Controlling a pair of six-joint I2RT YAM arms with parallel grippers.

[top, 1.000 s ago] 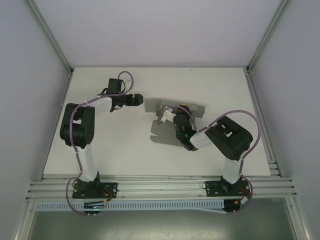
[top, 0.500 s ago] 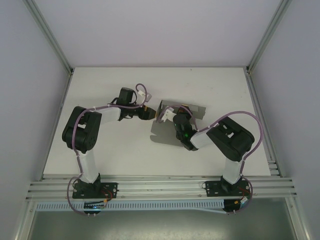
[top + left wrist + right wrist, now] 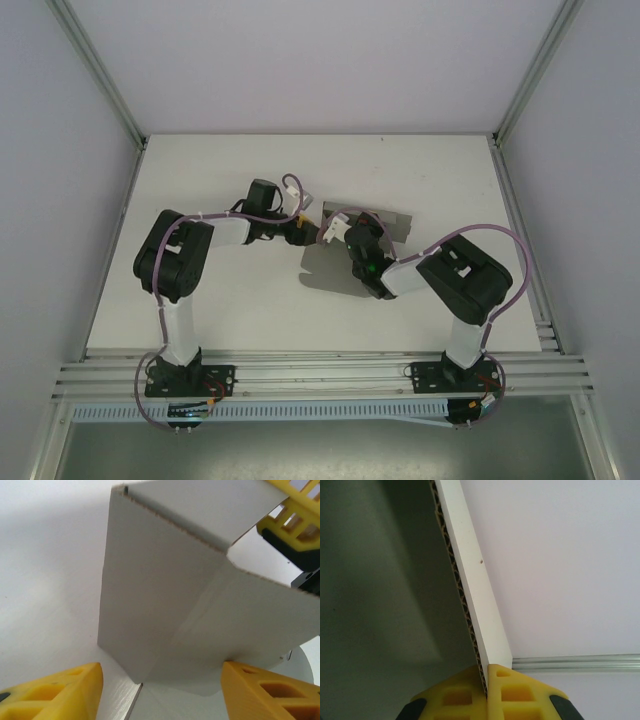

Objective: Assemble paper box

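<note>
Right hand (image 3: 487, 669) pinches the paper box (image 3: 326, 266) edge; left hand (image 3: 161, 682) spread at its raised side; we judge most folding remains.

paper box (image 3: 325, 268) sits middle of the bench (image 3: 200, 180), left fingers (image 3: 60, 692) at its left side, right fingers (image 3: 520, 695) astride its edge

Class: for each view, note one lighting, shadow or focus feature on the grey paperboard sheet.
Top external: even, glare-free light on the thin grey paperboard sheet. Left wrist: folds shade softly; near yellow fingers blurred. Right wrist: the sheet's left face lies in dark shade, its corrugated edge sharp.
</note>
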